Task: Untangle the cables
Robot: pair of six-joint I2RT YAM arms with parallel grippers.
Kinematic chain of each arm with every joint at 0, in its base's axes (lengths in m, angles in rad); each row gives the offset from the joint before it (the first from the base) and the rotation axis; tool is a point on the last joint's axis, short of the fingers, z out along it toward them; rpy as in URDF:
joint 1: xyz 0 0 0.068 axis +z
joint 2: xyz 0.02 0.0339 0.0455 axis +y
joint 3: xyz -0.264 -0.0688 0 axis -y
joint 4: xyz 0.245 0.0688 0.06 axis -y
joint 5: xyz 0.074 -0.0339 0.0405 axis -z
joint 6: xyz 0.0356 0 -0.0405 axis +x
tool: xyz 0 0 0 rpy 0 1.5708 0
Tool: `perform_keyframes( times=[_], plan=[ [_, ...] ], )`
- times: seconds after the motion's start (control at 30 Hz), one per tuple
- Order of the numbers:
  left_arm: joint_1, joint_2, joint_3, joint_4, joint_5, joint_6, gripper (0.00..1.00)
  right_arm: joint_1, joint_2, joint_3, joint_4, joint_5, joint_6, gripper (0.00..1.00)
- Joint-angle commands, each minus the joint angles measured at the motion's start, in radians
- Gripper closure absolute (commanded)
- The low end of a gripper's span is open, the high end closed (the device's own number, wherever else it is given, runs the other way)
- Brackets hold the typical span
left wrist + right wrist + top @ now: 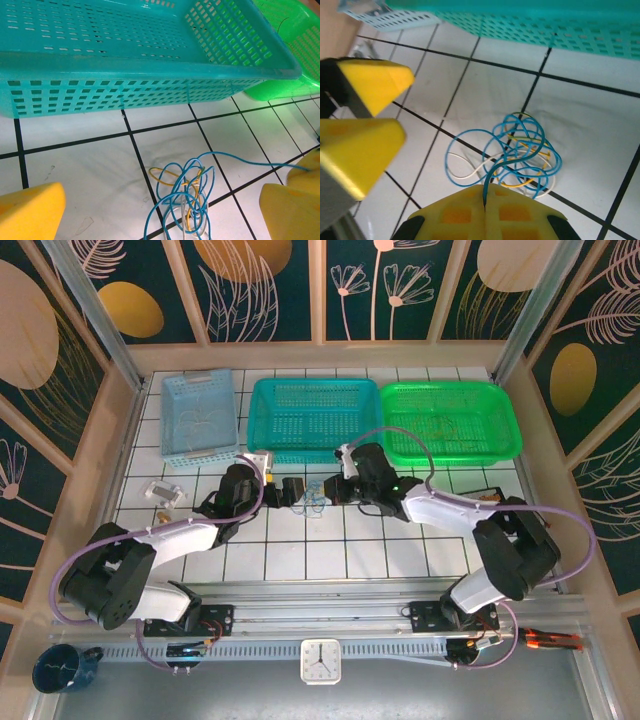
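Right gripper (485,196) pads together, pinching one blue strand of the cables (517,155), thin glossy loops just ahead of it. Left gripper (160,220) jaws wide apart, knot between them. Perforated teal basket (125,92) wall close beyond; smooth white tile (75,165) open alongside.

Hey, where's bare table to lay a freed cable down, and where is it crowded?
Free: white tiles between the cables and the front rail. Crowded: before the teal basket, where left tool and right tool flank the knot.
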Motion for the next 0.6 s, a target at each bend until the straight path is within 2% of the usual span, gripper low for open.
perform_keyframes(
  times=[0.0, 0.23, 0.57],
  plan=[
    [0.007, -0.021, -0.009, 0.052, 0.018, 0.036, 0.01, -0.026, -0.043, 0.027, 0.000, -0.086, 0.002, 1.00],
    [0.006, 0.013, -0.006, 0.105, 0.068, 0.073, 0.01, -0.062, -0.083, 0.043, 0.058, -0.181, 0.057, 1.00],
    [0.005, 0.115, 0.062, 0.155, 0.169, 0.134, 0.01, -0.063, -0.100, 0.053, 0.124, -0.248, 0.120, 1.00]
  ],
)
